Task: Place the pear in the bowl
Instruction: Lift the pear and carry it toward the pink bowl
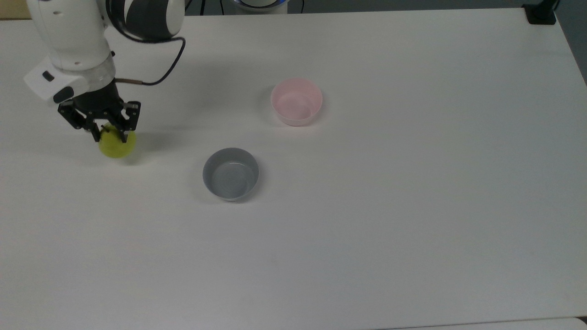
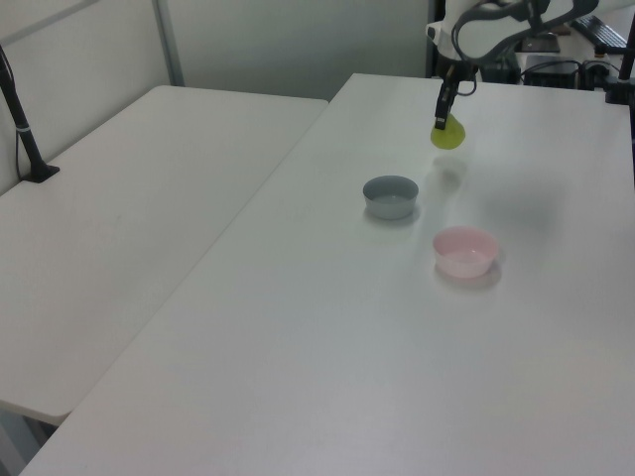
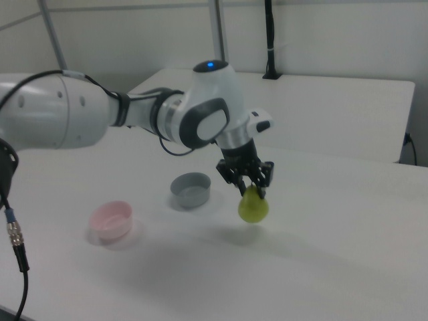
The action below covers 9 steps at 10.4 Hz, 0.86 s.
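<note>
Above the table [image 1: 412, 206], gripper [image 1: 110, 135] clamped on the pear [image 1: 118, 145], lifted clear of the surface.
White table is the biggest thing; arm [image 3: 120, 117] reaches over its far-left part in the top view, a black cable [image 1: 160, 73] looping off the wrist. Pink bowl [image 1: 296, 101] sits mid-table, well apart from the pear; grey bowl [image 1: 230, 173] lies nearer the pear, off to the side of the line between the two. Both bowls upright. In the right view pear [image 3: 253, 206] hangs under the fingers, its shadow on the table below, grey bowl [image 3: 190, 190] just behind, pink bowl [image 3: 112, 220] farther toward the right view's left. Left view: pear [image 2: 447, 134] beyond the grey bowl [image 2: 391, 195].
</note>
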Each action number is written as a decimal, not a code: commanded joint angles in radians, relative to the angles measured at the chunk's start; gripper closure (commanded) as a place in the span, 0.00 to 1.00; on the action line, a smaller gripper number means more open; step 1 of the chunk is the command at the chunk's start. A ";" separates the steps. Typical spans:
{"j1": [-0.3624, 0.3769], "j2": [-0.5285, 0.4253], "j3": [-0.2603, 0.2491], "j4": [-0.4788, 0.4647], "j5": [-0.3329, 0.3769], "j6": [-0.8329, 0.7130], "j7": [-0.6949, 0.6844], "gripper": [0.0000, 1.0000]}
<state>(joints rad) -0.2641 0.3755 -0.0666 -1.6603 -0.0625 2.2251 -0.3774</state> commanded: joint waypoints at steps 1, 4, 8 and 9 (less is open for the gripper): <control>0.023 -0.173 0.078 -0.042 0.027 -0.204 0.006 1.00; 0.090 -0.323 0.122 -0.088 0.102 -0.379 0.012 1.00; 0.199 -0.479 0.122 -0.221 0.176 -0.430 0.104 1.00; 0.238 -0.492 0.125 -0.263 0.177 -0.414 0.141 1.00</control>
<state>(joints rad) -0.0991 -0.0352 0.0638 -1.7894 0.0947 1.7858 -0.3114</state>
